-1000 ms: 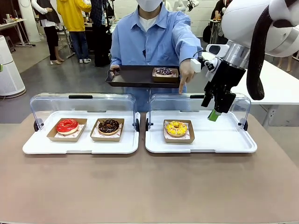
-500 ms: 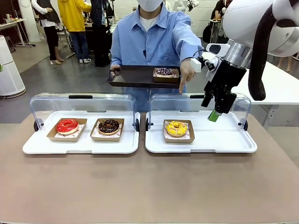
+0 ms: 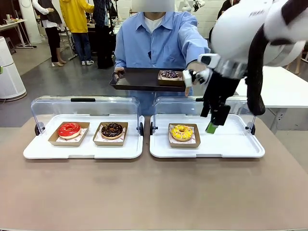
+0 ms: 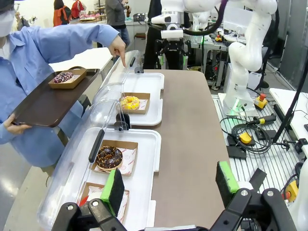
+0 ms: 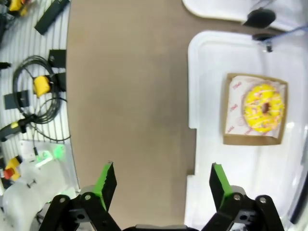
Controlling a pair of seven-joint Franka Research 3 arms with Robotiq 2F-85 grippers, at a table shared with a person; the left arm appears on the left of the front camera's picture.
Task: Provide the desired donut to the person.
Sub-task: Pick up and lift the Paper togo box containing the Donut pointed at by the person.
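Lighting is bright and even in all views and falls from above: shadows are soft and short beneath the white trays (image 3: 84, 154) on the tabletop (image 3: 154, 192). Faint pale reflections show on the clear lids (image 3: 84, 107). Front view is sharp across the tabletop; the right arm (image 3: 250, 29), close to the lens, is slightly soft. Left wrist view: straight edges bow towards the borders. Right wrist view: the right-hand tray (image 5: 207, 96) is nearly washed out, and the right gripper (image 5: 161, 180) is soft at the bottom edge.

White glossy right arm (image 3: 240, 29) bulging at the upper right, thick black cable (image 3: 253, 82) looping down it, black right gripper (image 3: 211, 126) ending in green, person (image 3: 159, 43) wearing a light blue button-up shirt over a white tee
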